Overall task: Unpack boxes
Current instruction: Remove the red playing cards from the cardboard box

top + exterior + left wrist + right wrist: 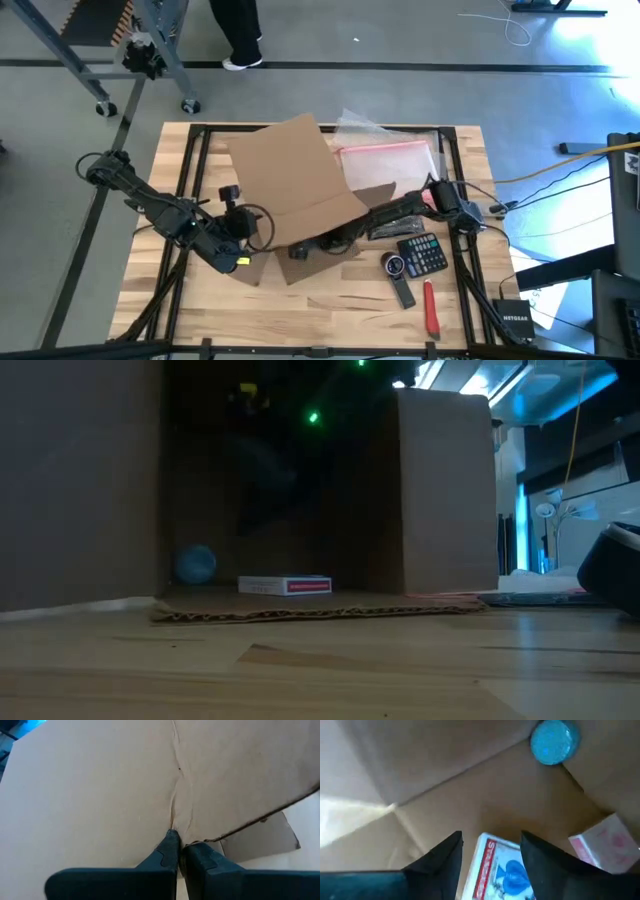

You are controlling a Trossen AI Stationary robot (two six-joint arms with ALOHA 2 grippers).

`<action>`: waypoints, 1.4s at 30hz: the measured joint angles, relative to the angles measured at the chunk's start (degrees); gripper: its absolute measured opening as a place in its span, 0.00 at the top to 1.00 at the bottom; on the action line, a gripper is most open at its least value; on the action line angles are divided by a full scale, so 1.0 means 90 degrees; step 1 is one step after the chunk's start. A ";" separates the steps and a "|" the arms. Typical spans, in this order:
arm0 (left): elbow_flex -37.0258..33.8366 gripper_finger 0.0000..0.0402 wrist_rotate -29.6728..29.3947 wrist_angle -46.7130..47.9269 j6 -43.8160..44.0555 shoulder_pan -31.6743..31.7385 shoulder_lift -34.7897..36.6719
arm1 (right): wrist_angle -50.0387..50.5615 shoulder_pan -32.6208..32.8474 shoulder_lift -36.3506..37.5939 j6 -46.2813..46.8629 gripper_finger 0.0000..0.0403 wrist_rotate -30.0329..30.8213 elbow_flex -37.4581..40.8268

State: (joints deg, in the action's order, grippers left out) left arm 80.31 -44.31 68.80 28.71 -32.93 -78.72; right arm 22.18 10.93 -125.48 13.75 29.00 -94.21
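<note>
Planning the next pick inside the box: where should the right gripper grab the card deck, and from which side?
Judging by the right wrist view, take the card deck across its two long edges, coming in through the cardboard box's open side. It lies flat on the box floor, and the half-open right gripper is still above it. The left gripper pinches the box flap.

The plain brown corrugated cardboard box lies on its side at the middle of the slatted wooden table, its opening toward the near edge. Inside, on its lower wall, a flat red-and-white card pack lies right of a small blue ball. Behind the box, to the right, lies a clear plastic pouch with pink-red zip edge. Right of the box lie a black calculator, a round black dial and a red-handled tool. The left gripper pinches the box's edge; the right gripper reaches inside, fingers above the card pack.
</note>
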 joint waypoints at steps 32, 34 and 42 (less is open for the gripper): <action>-0.0002 0.99 0.0007 -0.0108 0.0037 0.0041 -0.0005 | 0.2479 0.2033 0.1003 0.4213 0.50 -0.0853 0.0679; -0.0002 0.99 0.0012 -0.0113 0.0012 0.0041 -0.0005 | 0.2441 0.1945 0.1005 0.4843 0.44 -0.0950 0.0673; -0.0002 0.99 0.0078 -0.0096 -0.0075 0.0041 -0.0005 | 0.2603 0.1585 0.0985 0.5628 0.18 -0.1003 0.0663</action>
State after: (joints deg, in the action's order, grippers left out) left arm 80.29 -43.62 67.94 28.03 -32.56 -78.76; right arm 45.61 25.19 -116.62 64.40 19.97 -88.25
